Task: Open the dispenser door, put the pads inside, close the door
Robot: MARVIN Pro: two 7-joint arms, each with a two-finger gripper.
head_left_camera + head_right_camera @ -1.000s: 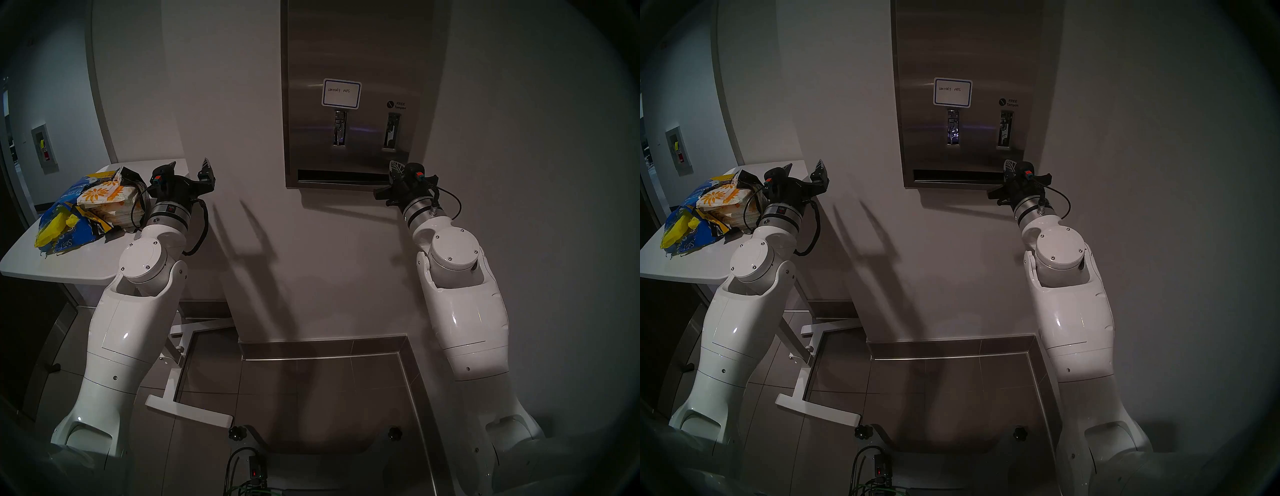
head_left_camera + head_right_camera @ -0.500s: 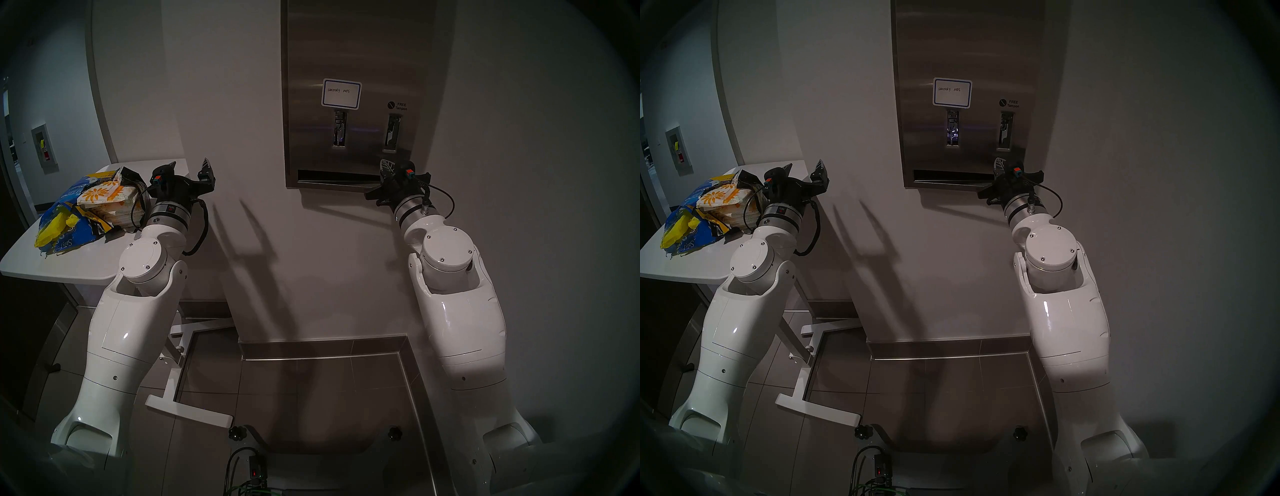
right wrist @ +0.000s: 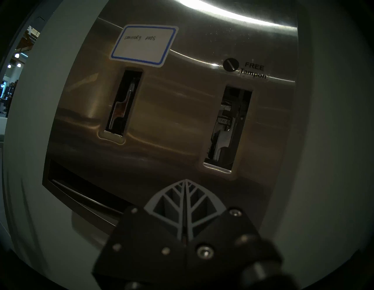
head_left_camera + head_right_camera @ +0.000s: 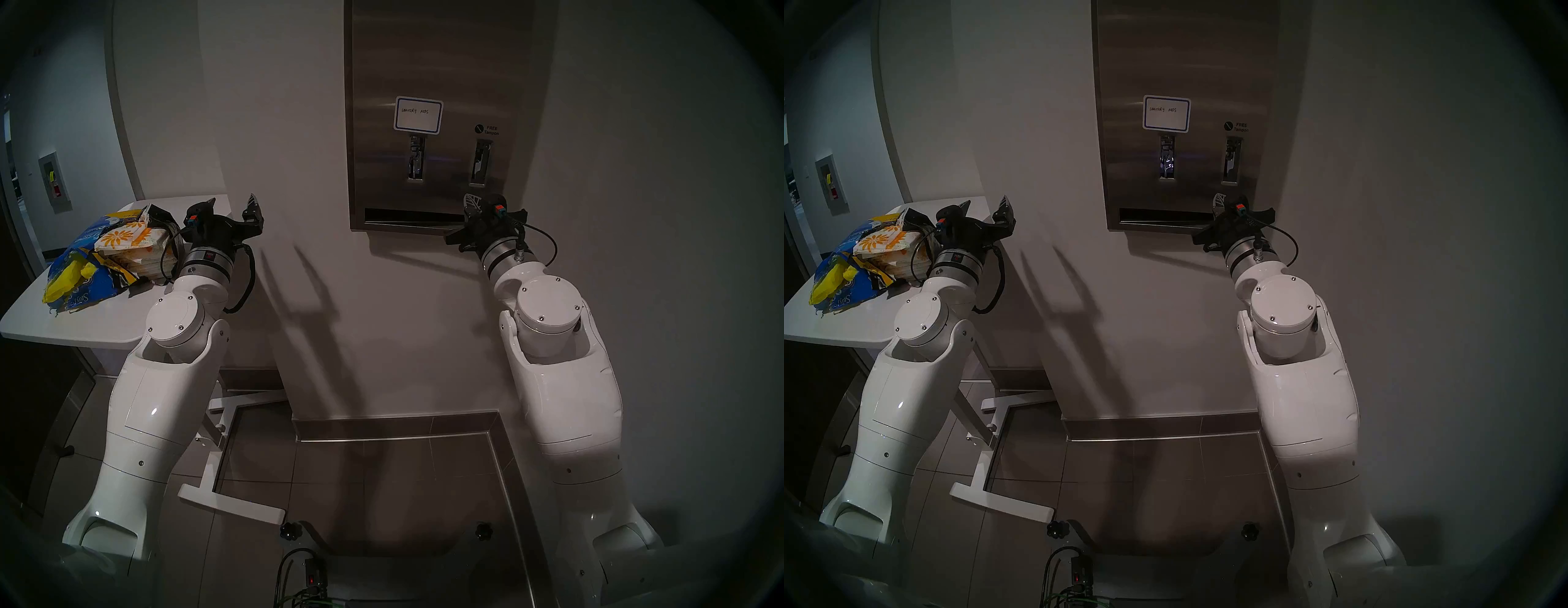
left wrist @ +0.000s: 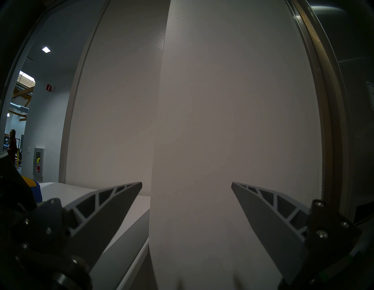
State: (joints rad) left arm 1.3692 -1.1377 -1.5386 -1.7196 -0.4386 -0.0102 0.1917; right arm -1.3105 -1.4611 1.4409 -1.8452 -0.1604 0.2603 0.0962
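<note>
The brushed-steel dispenser [image 4: 424,51] hangs on the wall. Its door [image 4: 382,170] is closed, with the blue-bordered label [image 4: 418,115] and two lever slots showing. My right gripper [image 4: 471,203] is shut and empty. It sits in front of the door's lower right corner, under the right lever slot [image 3: 228,127], by the right end of the bottom slot [image 4: 407,215]. I cannot tell if it touches. My left gripper [image 4: 232,201] is open and empty, facing bare wall. The pads [image 4: 131,244], white with orange flowers, are stacked on the table just left of it.
The white table [image 4: 106,318] stands at the left with a torn blue-and-yellow bag [image 4: 85,293] beside the pads. Its white base [image 4: 231,505] lies on the tiled floor. A wall corner runs between table and dispenser.
My right arm has moved left, bringing the shut gripper in front of the door's lower right corner. The left arm, pads and door have not moved.
</note>
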